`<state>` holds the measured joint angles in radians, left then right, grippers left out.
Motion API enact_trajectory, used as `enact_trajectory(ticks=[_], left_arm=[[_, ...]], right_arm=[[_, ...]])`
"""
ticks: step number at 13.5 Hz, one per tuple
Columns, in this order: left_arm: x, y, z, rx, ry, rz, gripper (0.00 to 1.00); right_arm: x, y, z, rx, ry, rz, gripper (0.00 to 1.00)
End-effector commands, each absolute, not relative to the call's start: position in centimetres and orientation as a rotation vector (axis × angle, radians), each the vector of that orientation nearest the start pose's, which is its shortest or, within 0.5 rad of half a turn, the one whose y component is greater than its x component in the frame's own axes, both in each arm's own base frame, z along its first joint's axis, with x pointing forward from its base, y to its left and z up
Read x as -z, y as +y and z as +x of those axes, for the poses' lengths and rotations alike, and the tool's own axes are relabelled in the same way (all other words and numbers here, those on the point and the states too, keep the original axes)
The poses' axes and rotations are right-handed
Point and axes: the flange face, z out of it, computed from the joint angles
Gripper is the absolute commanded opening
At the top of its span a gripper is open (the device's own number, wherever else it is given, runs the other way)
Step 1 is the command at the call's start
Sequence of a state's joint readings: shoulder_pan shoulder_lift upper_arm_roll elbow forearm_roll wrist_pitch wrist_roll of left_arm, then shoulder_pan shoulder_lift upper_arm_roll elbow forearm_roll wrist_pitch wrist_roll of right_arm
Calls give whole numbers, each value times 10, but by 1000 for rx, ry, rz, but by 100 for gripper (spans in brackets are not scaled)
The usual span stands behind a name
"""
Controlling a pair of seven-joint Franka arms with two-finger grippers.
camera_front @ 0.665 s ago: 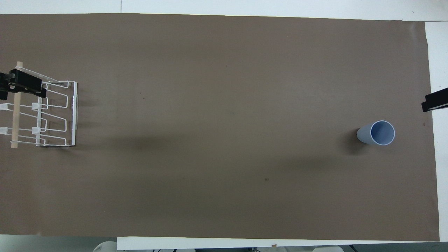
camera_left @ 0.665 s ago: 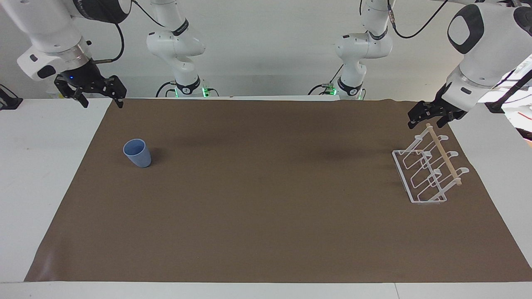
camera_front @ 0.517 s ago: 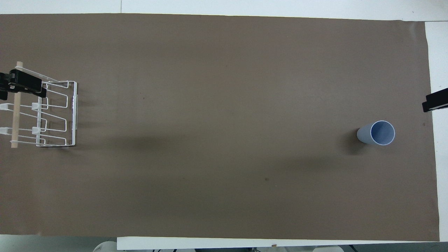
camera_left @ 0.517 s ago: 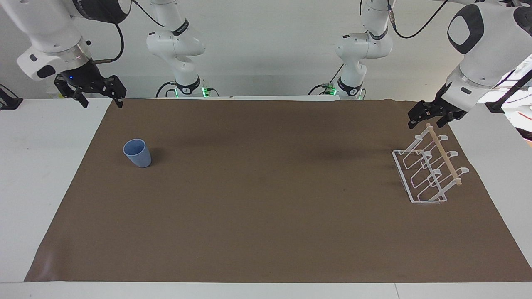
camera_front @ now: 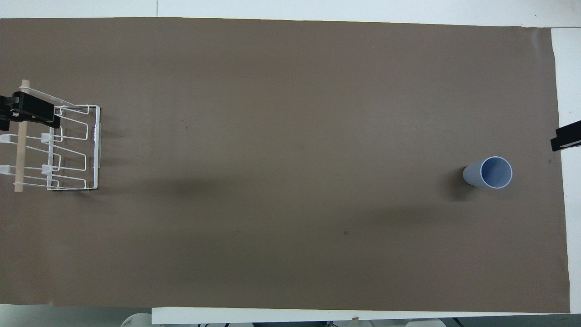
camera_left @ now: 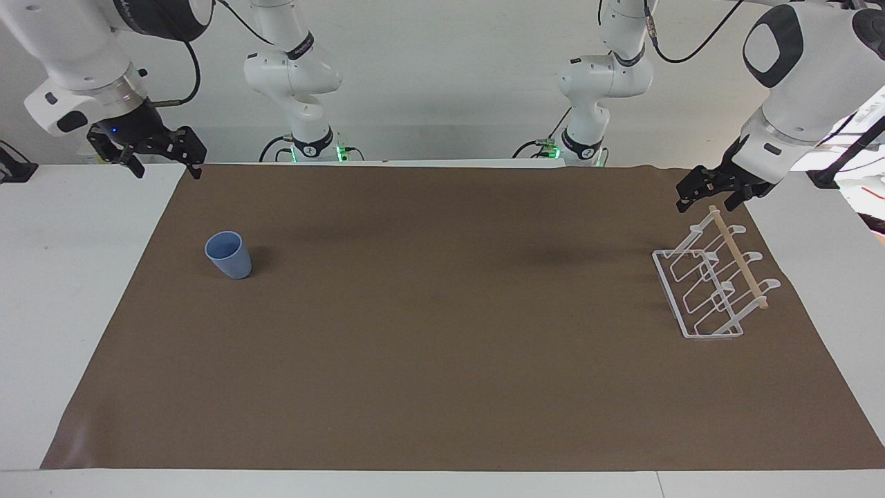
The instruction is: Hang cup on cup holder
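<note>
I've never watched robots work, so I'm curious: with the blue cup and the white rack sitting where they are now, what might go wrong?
The cup stands at the right arm's end of the mat, the cup holder at the left arm's end, so a long carry or a hand-over could drop it. The cup is plain, tapered and handleless, so it might slip in a pinch. The left gripper hangs close over the holder's wooden rod and could bump the light rack.

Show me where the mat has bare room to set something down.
Bare: the whole stretch of mat between cup and rack, both standing at opposite ends. Crowded only by the rack, with the left pincer over it.
</note>
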<state>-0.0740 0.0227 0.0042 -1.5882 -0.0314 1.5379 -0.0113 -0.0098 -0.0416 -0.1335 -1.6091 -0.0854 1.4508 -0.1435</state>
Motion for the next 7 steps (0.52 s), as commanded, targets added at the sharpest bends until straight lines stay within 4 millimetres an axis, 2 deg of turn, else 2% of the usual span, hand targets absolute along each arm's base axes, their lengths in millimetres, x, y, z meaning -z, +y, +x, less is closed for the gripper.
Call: enact_trajectory(ticks=[1,2,4,7], left_arm=[[-607,-38,548,-112,102,-3152,100],[-608,-37,547,-115,97,-3152,100],[-607,-36,547,-122,92,-3152,100],[-607,-24,547,-126,58,-3154,100]], right_arm=[[-590,-101,498,-140,-27,-3200,99],[-571,-120,489,-99,-60,-3197,99],[-526,-142,479,-39,-233,-3191,99],[-470,-156,477,-50,-227,-3189,99]])
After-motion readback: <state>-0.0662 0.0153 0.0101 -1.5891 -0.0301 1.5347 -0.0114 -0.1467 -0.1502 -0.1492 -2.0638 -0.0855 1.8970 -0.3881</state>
